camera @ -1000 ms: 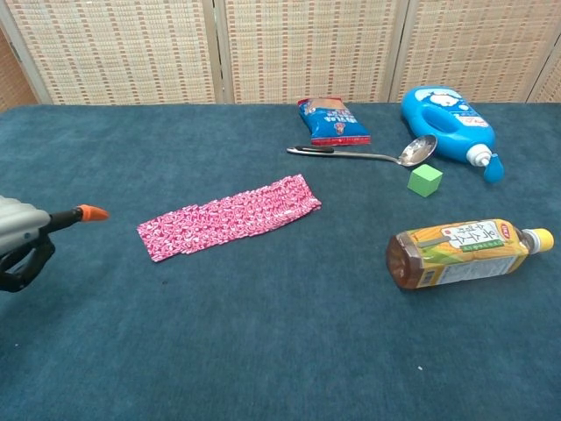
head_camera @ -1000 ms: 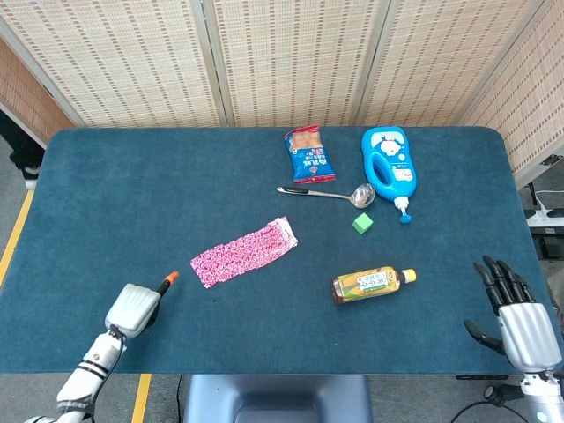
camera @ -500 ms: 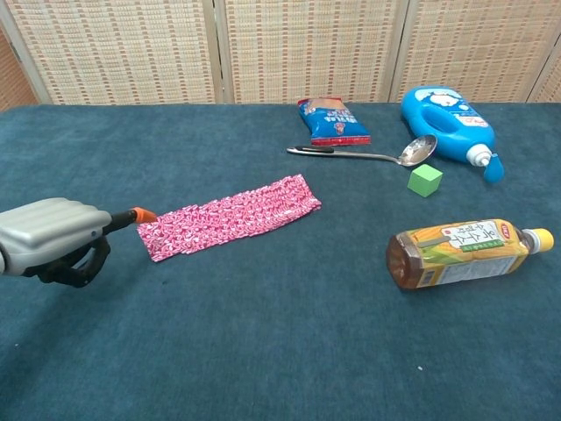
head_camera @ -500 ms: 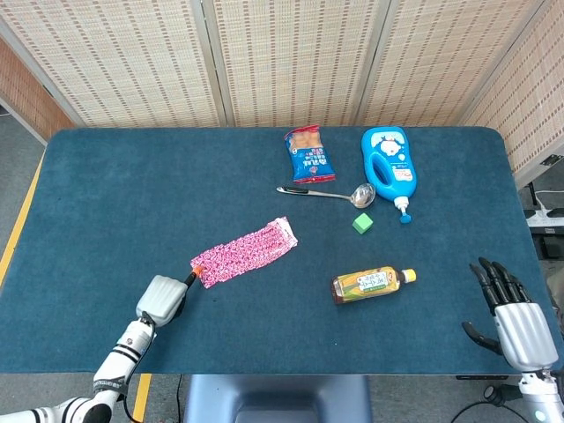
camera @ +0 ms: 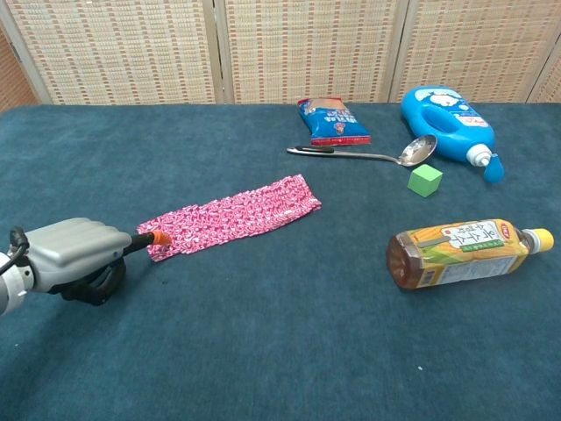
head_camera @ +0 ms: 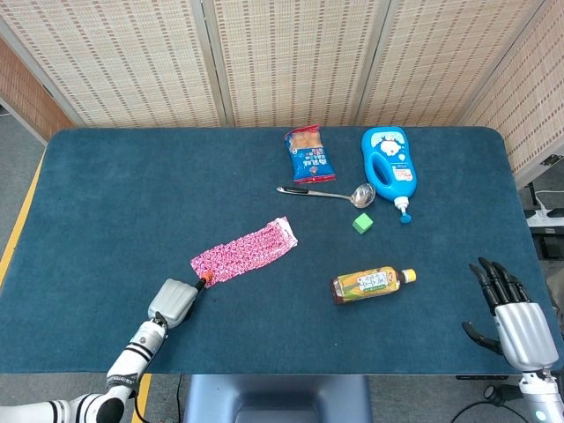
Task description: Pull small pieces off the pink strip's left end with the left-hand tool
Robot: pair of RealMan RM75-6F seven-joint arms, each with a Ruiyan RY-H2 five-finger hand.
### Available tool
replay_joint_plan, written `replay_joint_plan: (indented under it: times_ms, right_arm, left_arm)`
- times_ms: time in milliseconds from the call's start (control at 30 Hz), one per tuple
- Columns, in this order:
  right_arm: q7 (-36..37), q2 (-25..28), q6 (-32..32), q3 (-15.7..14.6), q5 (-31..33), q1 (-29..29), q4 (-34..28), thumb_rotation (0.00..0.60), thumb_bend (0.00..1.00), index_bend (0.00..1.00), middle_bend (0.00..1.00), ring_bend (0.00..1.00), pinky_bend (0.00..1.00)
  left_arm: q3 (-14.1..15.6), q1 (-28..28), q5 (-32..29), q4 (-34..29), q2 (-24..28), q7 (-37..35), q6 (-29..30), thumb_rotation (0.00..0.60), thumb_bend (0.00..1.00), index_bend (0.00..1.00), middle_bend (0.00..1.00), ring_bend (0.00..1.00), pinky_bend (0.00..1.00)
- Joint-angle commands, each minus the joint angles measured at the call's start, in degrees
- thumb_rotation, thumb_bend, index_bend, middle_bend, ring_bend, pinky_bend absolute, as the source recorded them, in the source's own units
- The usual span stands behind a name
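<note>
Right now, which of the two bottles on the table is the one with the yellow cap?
The tea bottle, lying on its side nearest the table's front right. The other, the big blue bottle at the back by the spoon, has a blue cap.

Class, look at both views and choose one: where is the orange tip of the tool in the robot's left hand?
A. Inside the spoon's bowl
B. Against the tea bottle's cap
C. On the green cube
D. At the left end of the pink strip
D: the left hand holds the tool so that its orange tip meets the pink strip at its left end, far from the other items.
</note>
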Motion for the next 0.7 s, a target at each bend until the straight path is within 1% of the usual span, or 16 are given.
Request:
replay_joint_plan:
  times_ms: [33, 233, 467, 700]
  right_arm:
    - [0.04, 0.01, 0.0, 0.03, 0.03, 0.01, 0.02, 0.6, 0.11, 0.0, 0.0, 0.0, 0.16]
    - [0.1, 0.06, -0.1, -0.03, 0.0, 0.03, 0.01, 0.6, 0.11, 0.0, 0.0, 0.0, 0.16]
    - [0.0, 0.03, -0.26, -0.08, 0.03, 0.06, -0.02, 0.6, 0.11, 0.0, 0.0, 0.0, 0.16]
    - [-0.44, -0.05, -0.63, -0.2, 0.11, 0.12, -0.08, 0.6, 0.11, 0.0, 0.0, 0.0, 0.16]
  left_arm:
    - [0.38, -0.39, -0.65, 0.36, -0.23, 0.17, -0.15, 0.6, 0.83, 0.0, 0.74, 0.71, 0.66]
    - [1.27, -0.83, -2.13, 0.62, 0.04, 0.39, 0.21, 0.6, 0.83, 0.0, 0.73, 0.71, 0.66]
    - [2.58, -0.52, -4.05, -0.11, 1.71, 1.46, 2.01, 0.6, 0.83, 0.0, 0.73, 0.71, 0.66]
    - [4.23, 0.43, -6.08, -1.19, 4.3, 2.19, 3.63, 0.6, 0.83, 0.09, 0.74, 0.71, 0.67]
